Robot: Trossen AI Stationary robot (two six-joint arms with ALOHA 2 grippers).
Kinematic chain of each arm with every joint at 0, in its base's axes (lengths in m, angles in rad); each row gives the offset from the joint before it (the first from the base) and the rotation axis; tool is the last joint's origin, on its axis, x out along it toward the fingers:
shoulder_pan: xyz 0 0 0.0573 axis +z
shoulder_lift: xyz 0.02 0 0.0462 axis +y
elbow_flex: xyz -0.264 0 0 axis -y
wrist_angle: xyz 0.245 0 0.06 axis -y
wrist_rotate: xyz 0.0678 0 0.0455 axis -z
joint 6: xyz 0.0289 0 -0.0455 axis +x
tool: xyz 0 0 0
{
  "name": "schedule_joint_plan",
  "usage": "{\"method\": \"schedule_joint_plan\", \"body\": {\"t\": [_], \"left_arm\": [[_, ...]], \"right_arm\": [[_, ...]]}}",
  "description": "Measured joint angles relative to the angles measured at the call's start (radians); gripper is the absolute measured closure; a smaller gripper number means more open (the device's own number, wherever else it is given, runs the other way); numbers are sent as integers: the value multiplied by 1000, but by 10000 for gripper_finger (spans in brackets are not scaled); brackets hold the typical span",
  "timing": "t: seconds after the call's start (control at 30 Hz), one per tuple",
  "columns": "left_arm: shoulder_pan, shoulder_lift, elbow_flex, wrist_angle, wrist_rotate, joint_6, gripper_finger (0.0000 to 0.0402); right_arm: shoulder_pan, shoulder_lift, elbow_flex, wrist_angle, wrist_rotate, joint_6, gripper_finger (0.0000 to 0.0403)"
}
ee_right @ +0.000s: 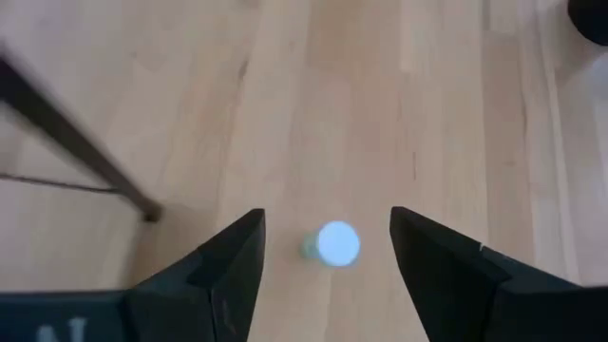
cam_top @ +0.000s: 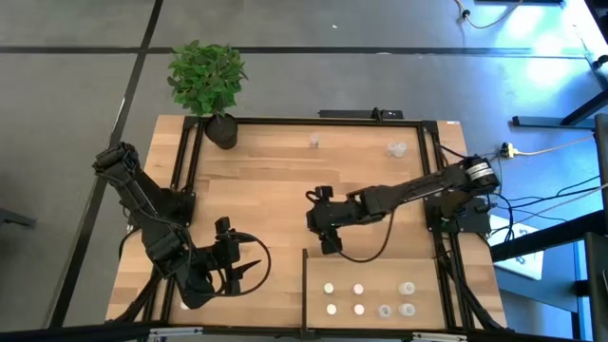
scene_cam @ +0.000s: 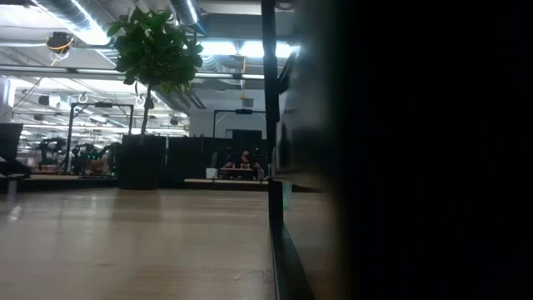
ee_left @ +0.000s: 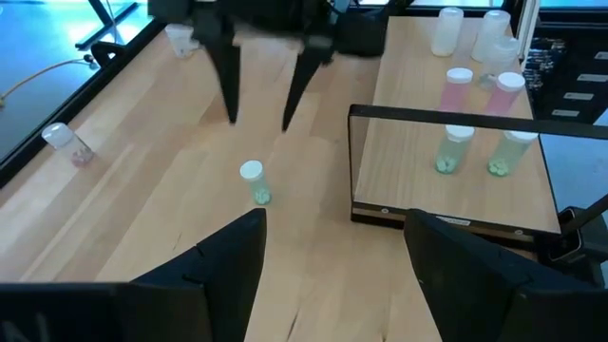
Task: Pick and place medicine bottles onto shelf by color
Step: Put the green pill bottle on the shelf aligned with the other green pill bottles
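Now lining up on the green bottle.
My right hand (ee_right: 325, 255), part open, is above the white-capped bottle (ee_right: 333, 243); next I lower and close.

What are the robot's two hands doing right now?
Left hand: open, holding nothing.
Right hand: open, empty, above a white-capped green bottle.
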Motion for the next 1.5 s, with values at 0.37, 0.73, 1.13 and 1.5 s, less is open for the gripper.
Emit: {"method": "schedule_joint_plan", "body": {"t": [0.37,0.73,1.13,1.5], "left_arm": [[14,0,0,-5,-21,0,156],[51,0,0,-10,-19,2,156],[74,0,0,-55,10,3,156],[73,0,0,-53,11,1,158]], "right_arm": [[-81,153,0,43,-108,-105,173],[-113,172,0,45,-117,-103,173],[-128,210,0,53,-158,-124,173],[-129,215,0,57,-160,-123,183]]}}
